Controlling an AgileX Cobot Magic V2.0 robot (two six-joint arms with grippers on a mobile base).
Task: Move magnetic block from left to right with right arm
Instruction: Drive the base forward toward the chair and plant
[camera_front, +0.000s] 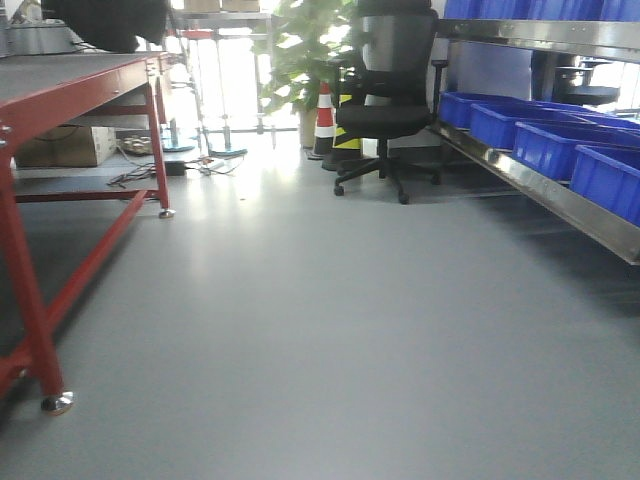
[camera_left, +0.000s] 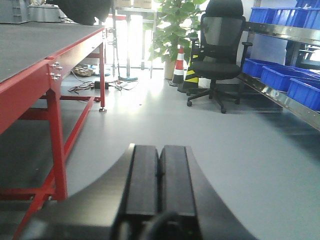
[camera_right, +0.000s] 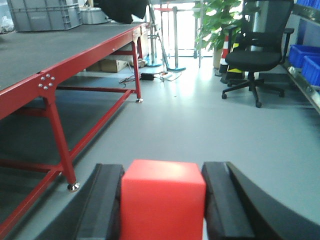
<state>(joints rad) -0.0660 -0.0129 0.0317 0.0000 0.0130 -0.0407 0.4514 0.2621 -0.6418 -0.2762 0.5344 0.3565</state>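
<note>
Magnetic block (camera_right: 162, 200) clamped between fingers of right pincer (camera_right: 163, 172), at 6 o'clock in right wrist view, above grey floor (camera_front: 330, 330). Left pincer (camera_left: 159, 150) closed, fingers pressed together, holding nothing. Red-framed counter (camera_right: 60, 60) runs 9 to 11 o'clock, grey crates (camera_right: 45, 14) at far end. Office chair (camera_right: 257, 55), plant (camera_right: 217, 20), striped cone (camera_front: 325, 120) at 1 o'clock. Blue bins (camera_front: 540, 140) on shelf at 3 o'clock. Wide floor between counter edge and shelf.

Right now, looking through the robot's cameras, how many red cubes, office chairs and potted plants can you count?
red cube: 1
office chair: 2
potted plant: 1
Total: 4
</note>
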